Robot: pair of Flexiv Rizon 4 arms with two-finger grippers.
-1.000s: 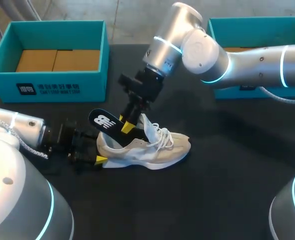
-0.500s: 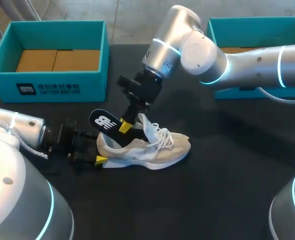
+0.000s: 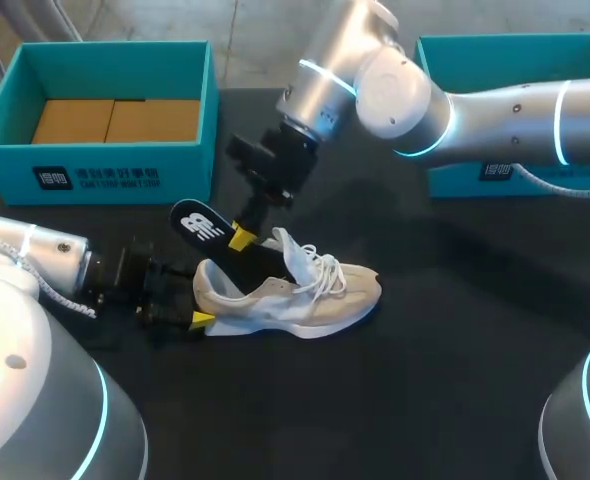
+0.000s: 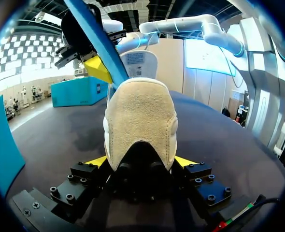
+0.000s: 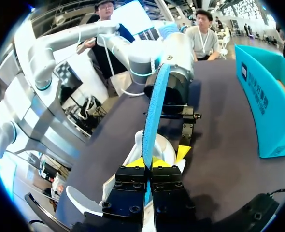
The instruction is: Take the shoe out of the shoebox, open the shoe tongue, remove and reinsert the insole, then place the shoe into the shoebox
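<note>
A cream sneaker (image 3: pixel 305 295) lies on its sole on the black table, toe to the right. My left gripper (image 3: pixel 190 318) is shut on its heel (image 4: pixel 140 121), with a yellow tip on each side (image 4: pixel 183 161). The insole (image 3: pixel 200 225), black on top and blue underneath (image 4: pixel 99 38), sticks up out of the shoe's opening, tilted toward the heel. My right gripper (image 3: pixel 240 238) is shut on it from above; in the right wrist view the blue edge (image 5: pixel 154 111) runs out from between the closed fingertips (image 5: pixel 148 162). The insole's front end is hidden inside the shoe.
An open teal shoebox (image 3: pixel 105 170) with a cardboard floor stands at the back left. A second teal box (image 3: pixel 515 180) stands at the back right, partly hidden behind my right arm. Bare black table lies in front of and to the right of the shoe.
My right gripper has closed on the insole and risen up and to the left, drawing it farther out of the shoe. The left gripper and the shoe have stayed put.
</note>
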